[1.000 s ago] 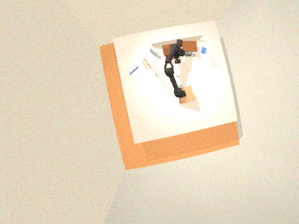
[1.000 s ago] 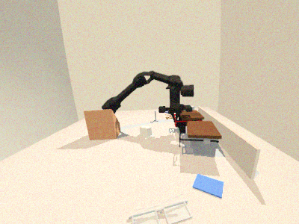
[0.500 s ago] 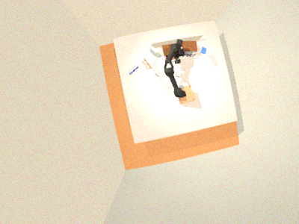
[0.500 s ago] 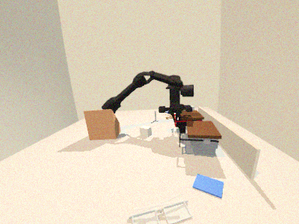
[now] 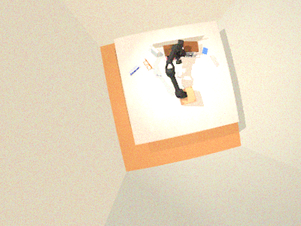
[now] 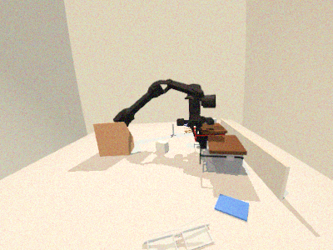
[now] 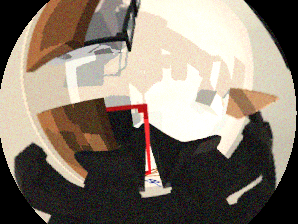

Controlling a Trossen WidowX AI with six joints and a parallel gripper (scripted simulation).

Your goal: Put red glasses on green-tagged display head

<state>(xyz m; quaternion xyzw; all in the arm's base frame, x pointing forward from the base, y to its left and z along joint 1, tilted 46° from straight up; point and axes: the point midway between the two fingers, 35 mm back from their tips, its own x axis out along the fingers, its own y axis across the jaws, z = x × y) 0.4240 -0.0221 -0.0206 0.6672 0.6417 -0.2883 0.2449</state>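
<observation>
In the exterior view, at the far left, an orange-brown box is seen beside the arm's foot. Further right, a small pale block is passed over by the arm. Next, the gripper is drawn narrow, and the red glasses are held in it, close by the far brown-topped head; whether the nose is touched cannot be told. Rightmost of these, black glasses are worn by the near brown-topped head. No green tag can be made out. The red frame should prove light, fairly stiff but fragile, and apt to pivot if pinched by one thin bar; a grip near the bridge would be better balanced, with the temples left free.
</observation>
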